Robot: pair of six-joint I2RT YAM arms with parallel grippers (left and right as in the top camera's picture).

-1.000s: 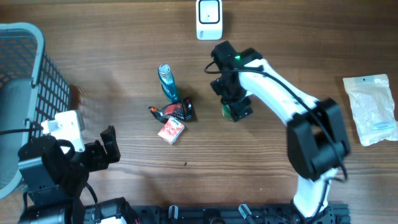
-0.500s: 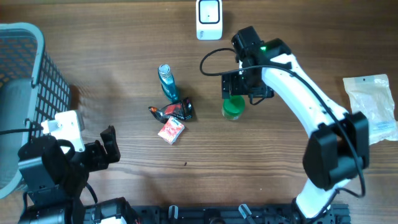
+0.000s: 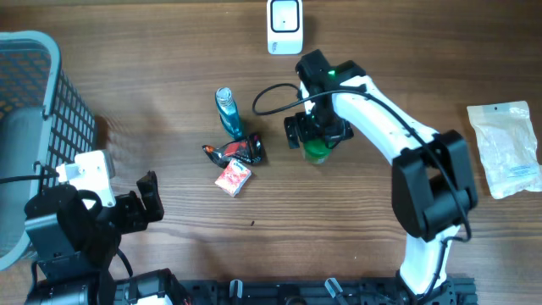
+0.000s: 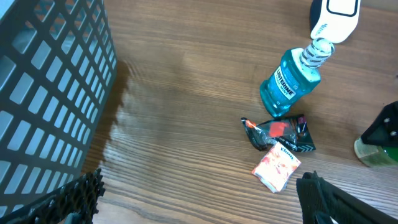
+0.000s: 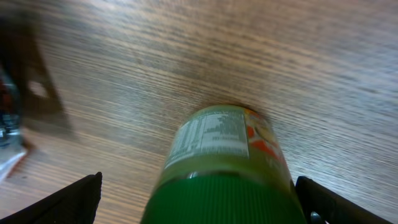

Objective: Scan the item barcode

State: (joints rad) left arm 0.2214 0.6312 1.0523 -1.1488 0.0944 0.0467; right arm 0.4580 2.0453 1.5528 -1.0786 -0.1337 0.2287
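Note:
A jar with a green cap [image 5: 224,168] and a printed label stands upright on the table. My right gripper [image 5: 199,208] is open around it, one finger on each side with a clear gap on only one. From overhead the jar [image 3: 318,153] peeks out under the right gripper [image 3: 315,135], well in front of the white scanner [image 3: 284,25]. My left gripper [image 3: 146,196] stays open near the front left with nothing between its fingers [image 4: 329,199].
A blue mouthwash bottle [image 3: 227,112], a black snack packet [image 3: 237,151] and a red-and-white sachet [image 3: 233,178] lie left of the jar. A clear bag [image 3: 506,148] lies at the far right. A grey basket [image 3: 34,127] stands at the left edge.
The right gripper pulled back from the jar and to the right, then returned and now straddles the jar again. The jar and the left arm have not moved.

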